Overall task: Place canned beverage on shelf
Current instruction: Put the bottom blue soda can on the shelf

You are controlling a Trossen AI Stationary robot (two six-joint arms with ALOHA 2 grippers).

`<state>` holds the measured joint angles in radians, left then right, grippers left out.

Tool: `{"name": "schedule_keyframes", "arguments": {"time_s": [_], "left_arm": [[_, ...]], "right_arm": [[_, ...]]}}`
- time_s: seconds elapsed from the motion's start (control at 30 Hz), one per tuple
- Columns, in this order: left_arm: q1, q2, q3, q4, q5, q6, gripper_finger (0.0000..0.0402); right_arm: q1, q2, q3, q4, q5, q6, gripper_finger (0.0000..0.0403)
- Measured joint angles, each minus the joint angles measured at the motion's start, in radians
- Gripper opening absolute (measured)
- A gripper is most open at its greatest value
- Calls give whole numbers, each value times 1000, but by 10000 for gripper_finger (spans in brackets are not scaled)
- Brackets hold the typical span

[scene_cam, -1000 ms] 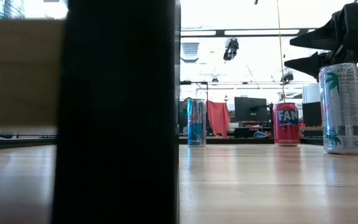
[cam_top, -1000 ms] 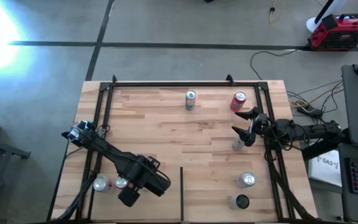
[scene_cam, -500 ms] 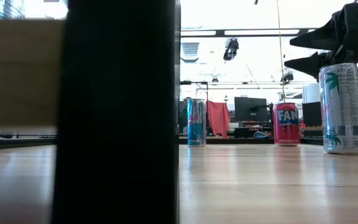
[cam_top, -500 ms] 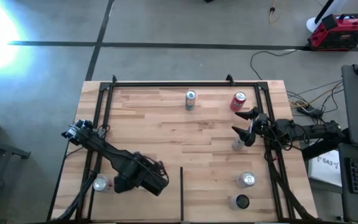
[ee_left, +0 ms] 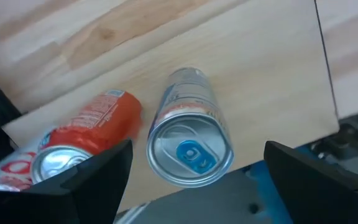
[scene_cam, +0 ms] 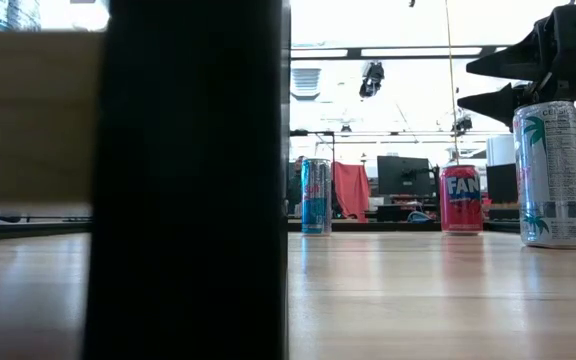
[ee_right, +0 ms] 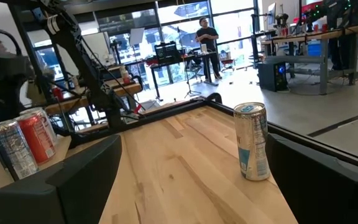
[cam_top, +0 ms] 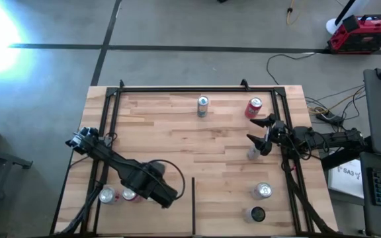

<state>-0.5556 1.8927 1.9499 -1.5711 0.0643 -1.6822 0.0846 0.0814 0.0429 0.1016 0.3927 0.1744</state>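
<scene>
The table top is a light wooden board framed by black rails. On the shelf, the raised board at its near left corner, a silver can (cam_top: 106,195) and a red can (cam_top: 128,195) stand upright. My left gripper (cam_top: 156,190) hangs above that corner, pointing down, open. In the left wrist view an upright silver can with a blue tab (ee_left: 188,149) shows below, between the fingers, with an orange can (ee_left: 73,146) beside it; neither is touched. My right gripper (cam_top: 258,135) waits open and level at the table's right rail, seen too in the low view (scene_cam: 465,85).
More upright cans are on the table: a silver-blue one (cam_top: 202,104) and a red one (cam_top: 254,107) at the far side, a white one (scene_cam: 551,175), a silver one (cam_top: 262,191) and a dark-topped one (cam_top: 256,214) near right. A thin black strip (cam_top: 193,205) is the shelf's right edge.
My left gripper has stayed above the near-left cans and rolled about a quarter turn around its downward axis; midway its body covered the red can in the high view. The cans have not moved.
</scene>
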Motion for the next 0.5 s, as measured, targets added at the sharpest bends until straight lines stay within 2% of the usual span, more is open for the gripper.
{"name": "schedule_keyframes", "arguments": {"time_s": [0.43,0.5], "left_arm": [[0,0,0,0,-4,217,348],[0,1,0,0,-32,254,348]], "right_arm": [[0,0,0,0,0,1,382],[0,0,0,0,0,-1,382]]}}
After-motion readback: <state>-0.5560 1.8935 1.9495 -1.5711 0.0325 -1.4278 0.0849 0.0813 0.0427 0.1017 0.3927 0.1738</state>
